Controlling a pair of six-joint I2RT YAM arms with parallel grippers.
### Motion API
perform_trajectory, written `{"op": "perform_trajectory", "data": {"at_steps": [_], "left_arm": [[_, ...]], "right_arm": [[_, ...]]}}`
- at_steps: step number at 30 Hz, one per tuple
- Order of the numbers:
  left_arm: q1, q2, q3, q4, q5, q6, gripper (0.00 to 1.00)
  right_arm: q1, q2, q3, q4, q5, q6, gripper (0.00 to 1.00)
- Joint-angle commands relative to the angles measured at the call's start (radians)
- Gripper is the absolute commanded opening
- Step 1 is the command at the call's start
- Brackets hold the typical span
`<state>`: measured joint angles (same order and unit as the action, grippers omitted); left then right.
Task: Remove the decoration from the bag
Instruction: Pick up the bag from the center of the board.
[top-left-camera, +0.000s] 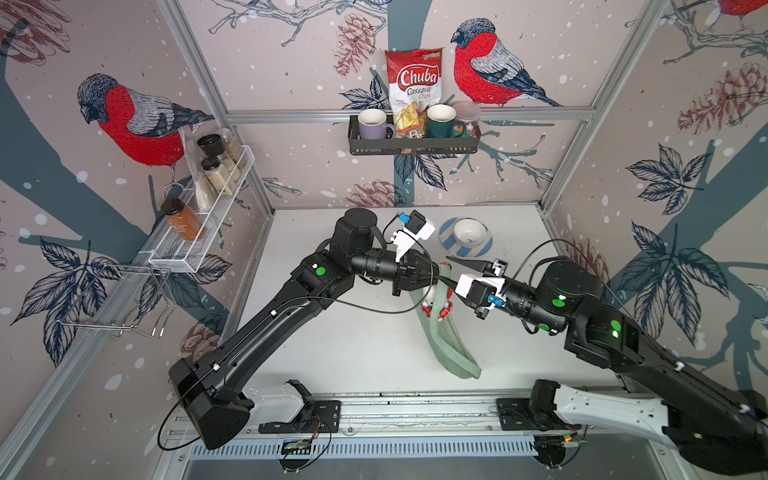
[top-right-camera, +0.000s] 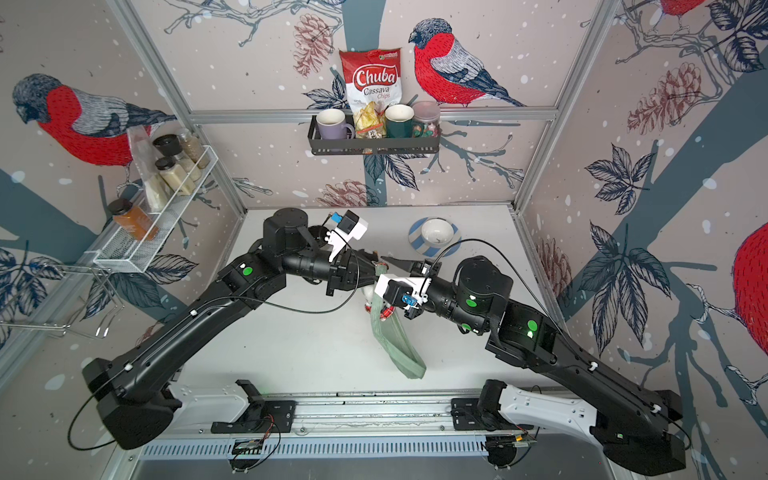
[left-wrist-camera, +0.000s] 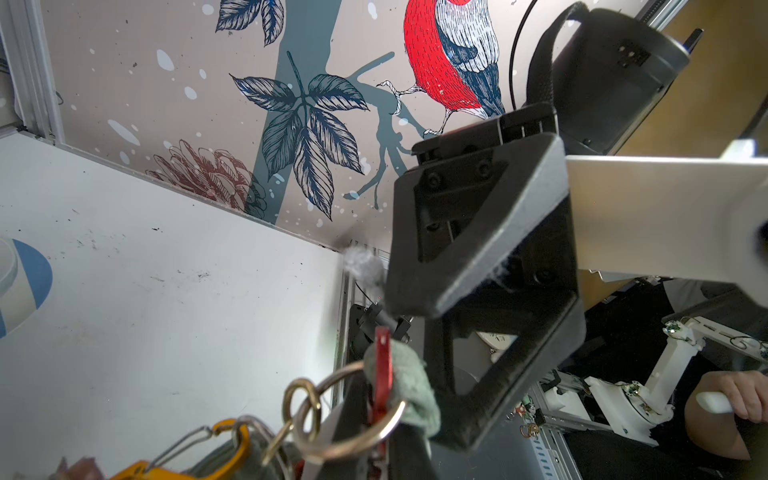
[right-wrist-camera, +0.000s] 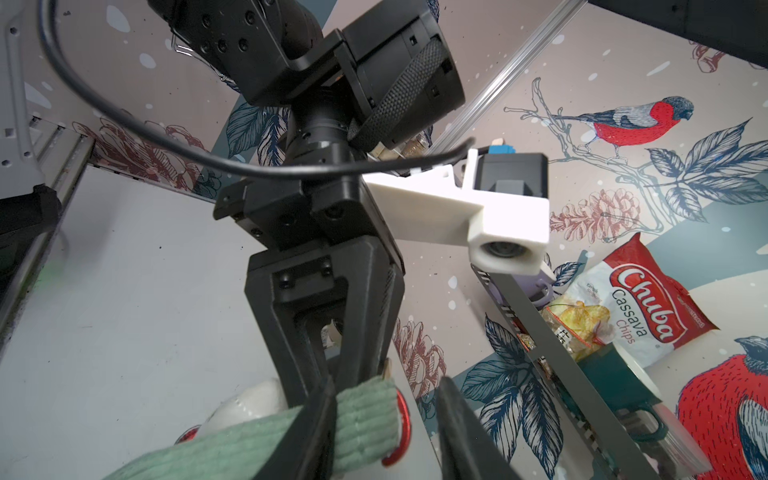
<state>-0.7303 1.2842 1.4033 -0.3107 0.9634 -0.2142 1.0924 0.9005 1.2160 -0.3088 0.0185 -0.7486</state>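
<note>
Chips packet, purple mug, green mug in black wall shelf, bowl on striped plate

Arms: two are reaching inward.
Mugs: two are standing on the shelf.
Bowl: one is sitting near the table's back edge.
Bag: one is being held.

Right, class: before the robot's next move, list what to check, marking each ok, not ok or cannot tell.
1. Left gripper shut on the bag: ok.
2. Right gripper jaws apart: ok.
3. Red ring between the right jaws: ok.
4. Strap out of that gap: not ok, its end shows there too.
5. Ring unclipped from the strap: cannot tell.
6. Decoration outside both grips: ok.
</note>
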Motion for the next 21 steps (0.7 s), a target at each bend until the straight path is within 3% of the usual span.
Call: {"op": "perform_trajectory", "data": {"at_steps": [1,8,15,21], "left_arm": [[-0.007,-0.014,0.015,-0.014,0.024,0.047,0.00],[-0.006,-0.044,-0.002,-0.004,-0.178,0.054,0.00],[-0.006,-0.078,-0.030,0.058,-0.342,0.037,0.00],[-0.006,-0.081,-0.040,0.109,-0.301,0.012,0.00]], "right_arm": [[-0.008,0.009,0.030,-0.042,-0.010,0.062,0.37],[-0.010,-0.027,-0.018,-0.002,-0.036,0.131,0.41],[-0.007,-0.006,-0.018,-0.031,-0.016,0.397,0.53],[-0.008,0.015,-0.015,-0.007,0.017,0.627,0.54]]}}
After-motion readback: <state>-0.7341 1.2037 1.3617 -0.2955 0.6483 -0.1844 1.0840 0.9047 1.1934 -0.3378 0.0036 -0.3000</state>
